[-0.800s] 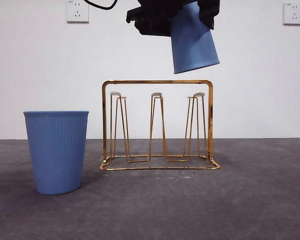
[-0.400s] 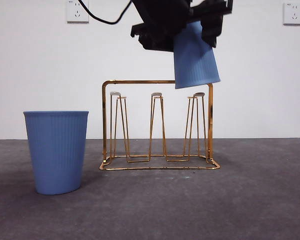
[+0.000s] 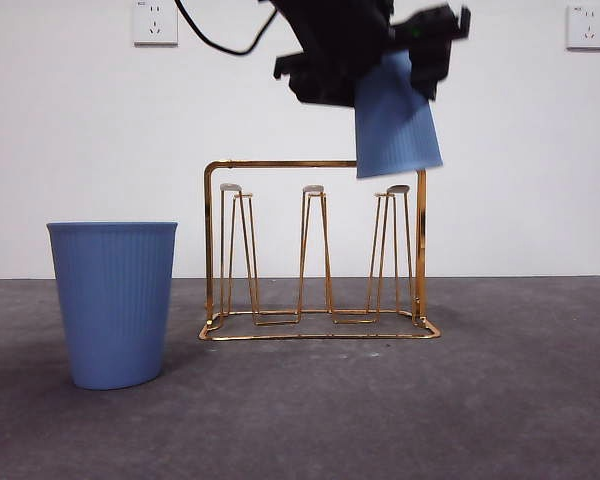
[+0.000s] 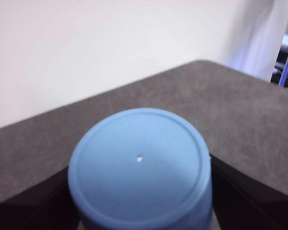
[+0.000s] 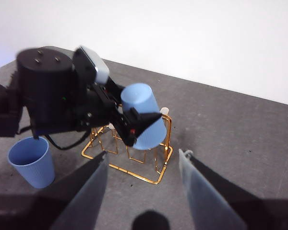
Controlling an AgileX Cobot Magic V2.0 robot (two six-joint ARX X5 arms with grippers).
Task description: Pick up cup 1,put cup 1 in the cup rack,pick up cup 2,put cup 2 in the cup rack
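My left gripper (image 3: 395, 62) is shut on a blue ribbed cup (image 3: 398, 125), held upside down and slightly tilted. Its rim hangs just over the right-hand prongs of the gold cup rack (image 3: 280, 163) and overlaps the arch's right corner. The left wrist view shows the cup's flat bottom (image 4: 139, 160), with a black jaw pressed on each side. A second blue cup (image 3: 113, 300) stands upright on the table to the left of the rack, and the right wrist view shows this cup (image 5: 32, 160) too. High above the table's near side, my right gripper (image 5: 141, 184) is open and holds nothing.
The grey table meets a white wall close behind the rack. Two wall sockets (image 3: 155, 22) (image 3: 588, 26) sit high on that wall. A black cable (image 3: 215, 42) trails from the left arm.
The left gripper has carried the upturned cup down and slightly to the right, from well above the rack to just over its right-hand prongs. The standing cup and the rack have not moved.
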